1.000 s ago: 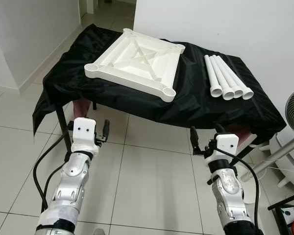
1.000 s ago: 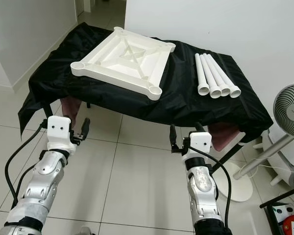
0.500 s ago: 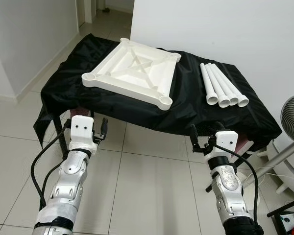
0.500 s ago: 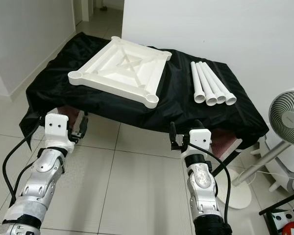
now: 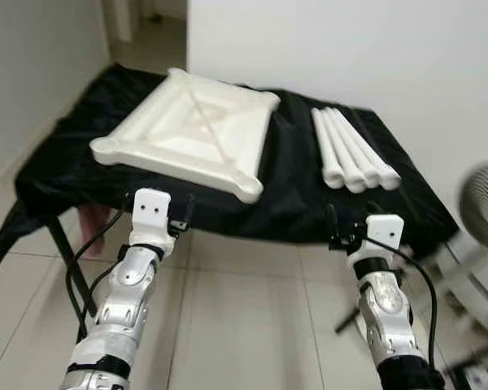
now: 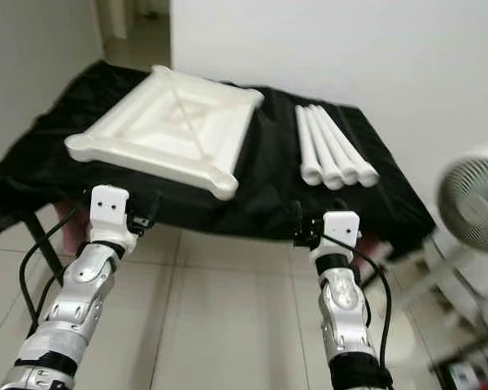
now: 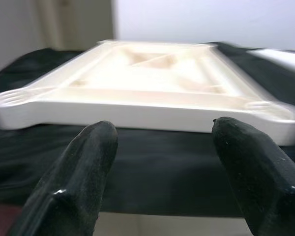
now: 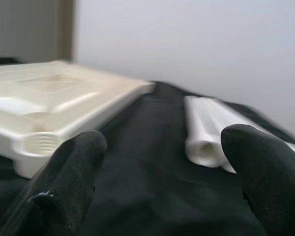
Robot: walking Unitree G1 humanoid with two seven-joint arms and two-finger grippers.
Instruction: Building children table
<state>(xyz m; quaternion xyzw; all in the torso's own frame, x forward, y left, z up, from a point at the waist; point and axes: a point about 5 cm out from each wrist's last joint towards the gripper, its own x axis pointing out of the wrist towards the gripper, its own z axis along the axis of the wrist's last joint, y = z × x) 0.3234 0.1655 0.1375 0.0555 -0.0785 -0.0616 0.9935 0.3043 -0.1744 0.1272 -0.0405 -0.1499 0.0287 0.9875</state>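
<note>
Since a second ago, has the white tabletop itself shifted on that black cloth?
No. The tabletop lies at the same spot on the cloth, left of the four legs. The whole picture shifted because the robot stepped closer.

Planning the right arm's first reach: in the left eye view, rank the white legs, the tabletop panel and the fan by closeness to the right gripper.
From the right gripper:
1. White legs, just ahead on the black cloth.
2. Tabletop panel, ahead toward the robot's left.
3. Fan, off to the right; its depth is blurred, so this ranking against the panel is uncertain.

A bare strip of black-draped surface (image 5: 289, 175) is lying open between the tabletop (image 5: 187, 134) and the legs (image 5: 350, 154); a blurred fan (image 6: 472, 199), seemingly, is crowding beyond the legs.
</note>
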